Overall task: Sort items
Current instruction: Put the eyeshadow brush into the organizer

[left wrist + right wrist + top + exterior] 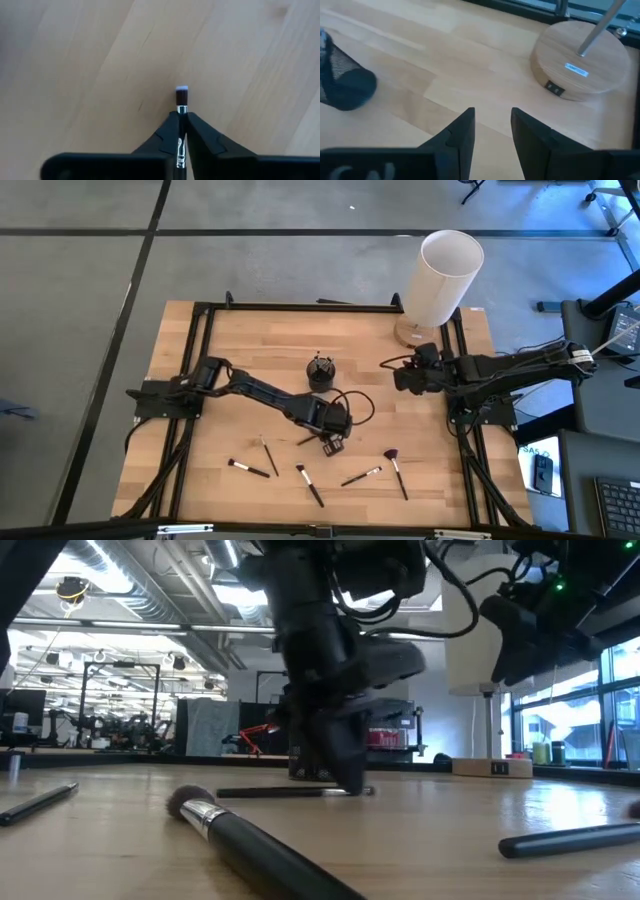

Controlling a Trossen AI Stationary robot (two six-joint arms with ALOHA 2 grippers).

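On the wooden table (240, 360), the left gripper (183, 131) pinches a brush (181, 100) near its tip, lying flat. Held so near one end, it may swing or slip when lifted. The right gripper (492, 127) waits apart, fingers spread, near the lamp base (580, 65).

Black cup (320, 371) and lamp (437, 280) (rear right) obstruct; front brushes (310, 485) scattered.

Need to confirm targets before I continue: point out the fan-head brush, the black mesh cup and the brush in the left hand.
fan-head brush (391, 455), high view, reddish head.
black mesh cup (320, 372), high view, rim.
brush in the left hand (182, 95), left wrist view, bristle tip.
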